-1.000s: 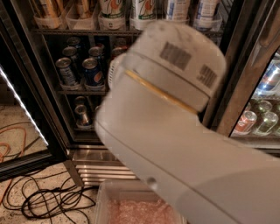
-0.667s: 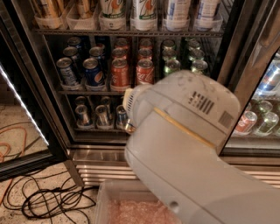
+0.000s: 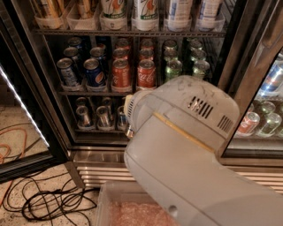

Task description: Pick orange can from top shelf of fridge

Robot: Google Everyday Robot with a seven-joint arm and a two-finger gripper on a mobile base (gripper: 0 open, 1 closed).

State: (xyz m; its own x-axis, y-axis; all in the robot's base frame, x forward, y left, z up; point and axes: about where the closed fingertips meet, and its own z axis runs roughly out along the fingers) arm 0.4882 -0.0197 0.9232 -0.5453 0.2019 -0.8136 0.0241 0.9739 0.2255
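The fridge (image 3: 101, 152) stands open in front of me. Its top shelf (image 3: 128, 32) runs along the upper edge of the view, with clear cup-like trays. Two golden-orange cans with dark streaks stand at its left end: one orange can (image 3: 46, 7) at the far left and a second (image 3: 85, 6) beside it; their tops are cut off. Tall white cans with orange-green marks (image 3: 114, 9) stand to their right. My arm's big white joint (image 3: 185, 119) fills the lower right foreground. Only a finger tip of my gripper shows, at the arm's left edge; the rest is hidden by the arm.
The middle rack holds blue cans (image 3: 94, 73), red cans (image 3: 146, 73) and green cans (image 3: 173, 68); silver cans (image 3: 102, 115) stand below. The open glass door (image 3: 26, 110) is at the left. Black cables (image 3: 48, 203) lie on the floor. A plastic bin (image 3: 128, 212) sits in front.
My arm has swung down and to the right, uncovering the middle and lower racks that it hid before. The cans on the racks have not moved.
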